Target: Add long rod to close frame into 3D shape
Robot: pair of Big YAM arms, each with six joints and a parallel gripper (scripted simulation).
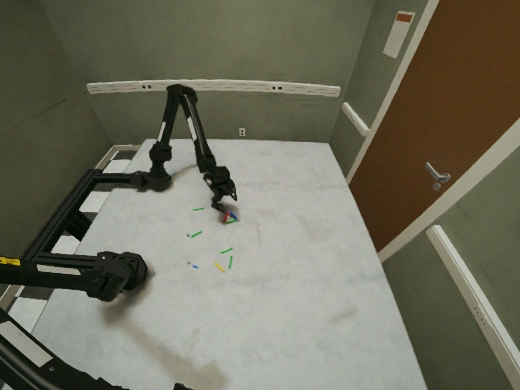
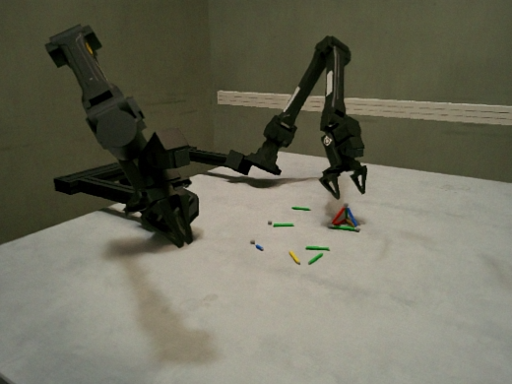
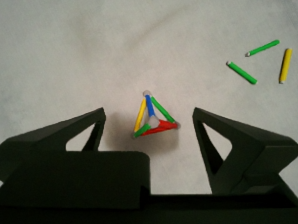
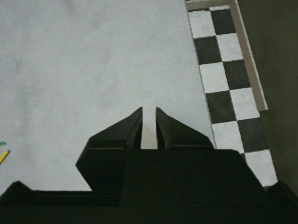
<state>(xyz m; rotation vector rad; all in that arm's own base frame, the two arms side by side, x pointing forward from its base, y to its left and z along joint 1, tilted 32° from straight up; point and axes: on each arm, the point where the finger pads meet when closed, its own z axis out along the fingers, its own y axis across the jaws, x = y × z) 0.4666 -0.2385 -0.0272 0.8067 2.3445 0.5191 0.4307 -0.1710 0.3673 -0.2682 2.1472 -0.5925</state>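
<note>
The frame [image 1: 230,216] is a small pyramid of red, blue, green and yellow rods joined by steel balls. It stands on the table, also in the exterior view [image 2: 345,219] and the left wrist view [image 3: 154,120]. My left gripper [image 2: 350,191] hangs open just above it, fingers either side [image 3: 149,114], touching nothing. My right gripper [image 2: 179,238] is shut and empty, pointing down near the table's edge [image 4: 149,111], far from the frame.
Loose green rods [image 2: 283,224] [image 2: 300,208] [image 2: 317,248], a yellow rod [image 2: 293,257], a short blue rod [image 2: 259,247] and two steel balls [image 2: 270,223] [image 2: 252,241] lie between the arms. A checkered floor [image 4: 225,75] shows past the table edge.
</note>
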